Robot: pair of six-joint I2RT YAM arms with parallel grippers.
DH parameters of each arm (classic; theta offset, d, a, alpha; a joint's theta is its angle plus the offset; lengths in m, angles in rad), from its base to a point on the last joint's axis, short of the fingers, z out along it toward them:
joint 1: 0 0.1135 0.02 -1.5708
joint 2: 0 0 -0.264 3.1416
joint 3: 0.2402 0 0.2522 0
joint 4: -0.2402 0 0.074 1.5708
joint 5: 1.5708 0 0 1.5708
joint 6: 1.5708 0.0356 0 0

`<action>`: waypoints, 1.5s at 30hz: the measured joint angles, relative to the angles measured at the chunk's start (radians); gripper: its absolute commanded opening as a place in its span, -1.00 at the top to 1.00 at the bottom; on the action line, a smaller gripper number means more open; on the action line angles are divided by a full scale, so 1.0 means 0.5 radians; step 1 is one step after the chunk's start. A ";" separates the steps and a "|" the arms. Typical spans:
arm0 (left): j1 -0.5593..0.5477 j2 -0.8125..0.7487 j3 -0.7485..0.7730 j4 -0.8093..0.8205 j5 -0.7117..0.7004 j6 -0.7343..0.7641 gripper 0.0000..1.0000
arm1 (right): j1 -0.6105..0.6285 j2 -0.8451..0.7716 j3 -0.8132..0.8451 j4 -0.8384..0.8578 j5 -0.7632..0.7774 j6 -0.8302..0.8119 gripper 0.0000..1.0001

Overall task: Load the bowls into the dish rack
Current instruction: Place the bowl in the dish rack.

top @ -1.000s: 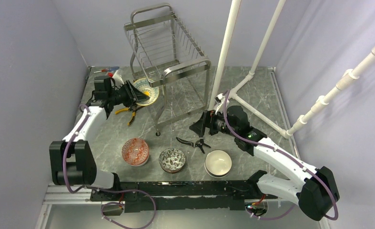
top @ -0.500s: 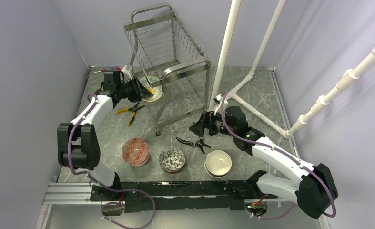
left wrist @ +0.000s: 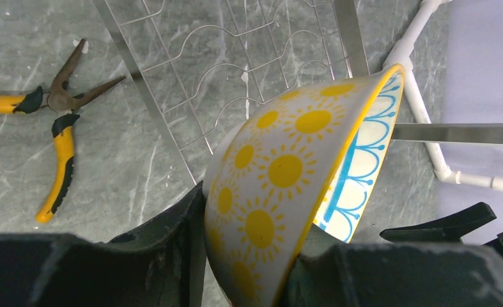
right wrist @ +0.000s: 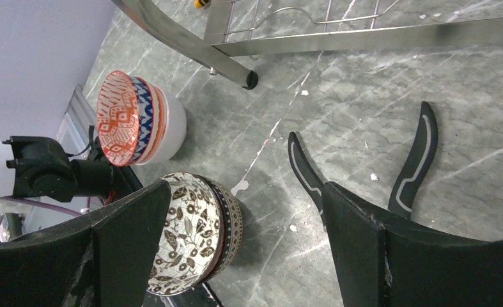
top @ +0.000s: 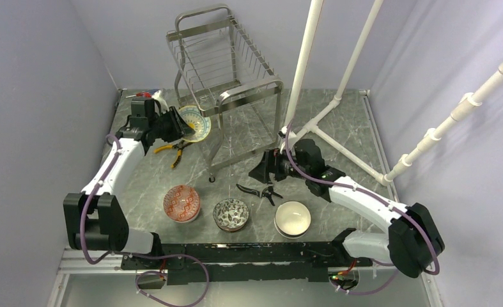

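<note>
Cannot see base of sun-patterned bowl (left wrist: pixel 287 185), buried between black fingers (left wrist: pixel 165 236) at 6 o'clock, nor one handle end of yellow pliers (left wrist: pixel 62 146), cropped at 9 o'clock.

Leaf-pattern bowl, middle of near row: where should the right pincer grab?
Likely the rim of the leaf-pattern bowl, one finger inside, one outside, coming from above on its right side. It sits upright, mouth up, so the wall is open there; the red bowl sits closer on its left.
</note>
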 measured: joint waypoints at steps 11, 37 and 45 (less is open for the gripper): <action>-0.199 0.283 0.077 0.058 -0.175 0.179 0.95 | 0.000 0.048 0.046 0.048 -0.024 -0.004 -0.84; -0.385 0.504 -0.262 0.979 -0.378 1.203 0.95 | -0.002 -0.156 -0.023 -0.072 0.105 -0.047 -0.85; -0.548 0.530 -0.311 1.231 -0.607 1.520 0.95 | -0.002 -0.188 -0.045 -0.074 0.137 -0.047 -0.85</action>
